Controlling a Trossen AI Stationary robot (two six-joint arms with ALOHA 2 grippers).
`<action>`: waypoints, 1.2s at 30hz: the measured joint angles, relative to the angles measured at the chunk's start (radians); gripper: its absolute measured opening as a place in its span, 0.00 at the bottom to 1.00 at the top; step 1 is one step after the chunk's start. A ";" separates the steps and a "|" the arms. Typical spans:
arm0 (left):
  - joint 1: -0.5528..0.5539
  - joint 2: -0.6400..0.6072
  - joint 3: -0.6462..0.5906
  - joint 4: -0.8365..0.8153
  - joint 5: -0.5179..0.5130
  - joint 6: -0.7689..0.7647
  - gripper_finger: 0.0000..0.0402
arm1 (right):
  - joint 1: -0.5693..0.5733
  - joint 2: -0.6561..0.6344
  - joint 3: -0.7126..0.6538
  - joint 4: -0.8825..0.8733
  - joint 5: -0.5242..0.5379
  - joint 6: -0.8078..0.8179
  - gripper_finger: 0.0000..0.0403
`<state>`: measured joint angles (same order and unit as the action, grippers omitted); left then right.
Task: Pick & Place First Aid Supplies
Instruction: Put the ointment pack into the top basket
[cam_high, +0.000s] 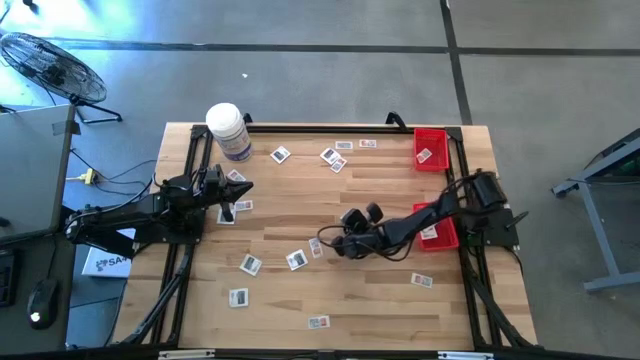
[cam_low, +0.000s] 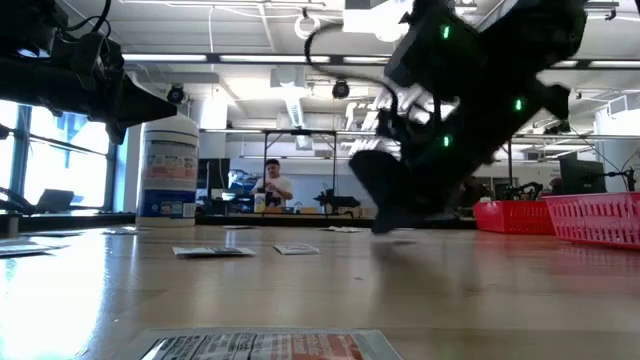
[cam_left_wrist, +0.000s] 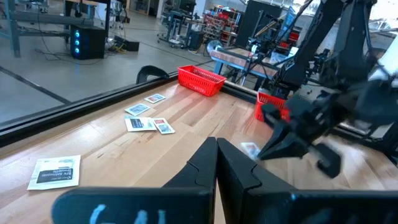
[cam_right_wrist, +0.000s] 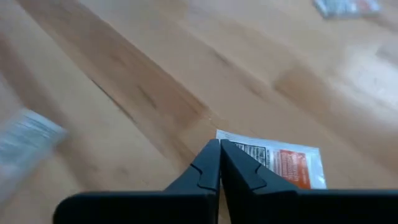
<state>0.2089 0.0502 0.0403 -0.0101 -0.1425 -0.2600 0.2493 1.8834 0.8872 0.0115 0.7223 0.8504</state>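
Packet (cam_right_wrist: 273, 163) at right gripper (cam_right_wrist: 219, 144), wrist view only.

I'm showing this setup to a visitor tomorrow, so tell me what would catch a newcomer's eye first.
First, the small white packets scattered all over the wooden table. Next, the right hand, low near the table's middle with its fingers shut on the edge of one packet. Then the two red baskets along the right edge, each holding a packet, and the big white jar at the far left corner.
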 joint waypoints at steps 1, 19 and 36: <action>0.000 0.000 0.000 0.000 0.000 0.000 0.00 | -0.003 -0.024 0.003 -0.002 -0.005 -0.015 0.00; 0.000 0.000 0.000 0.000 0.000 0.000 0.00 | -0.290 -0.612 -0.292 -0.185 0.076 -0.023 0.00; 0.000 0.000 0.000 0.000 0.000 0.000 0.00 | -0.833 -0.843 -0.478 -0.157 0.050 -0.130 0.00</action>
<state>0.2089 0.0502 0.0406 -0.0103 -0.1423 -0.2596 -0.5839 1.0401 0.4088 -0.1454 0.7720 0.7204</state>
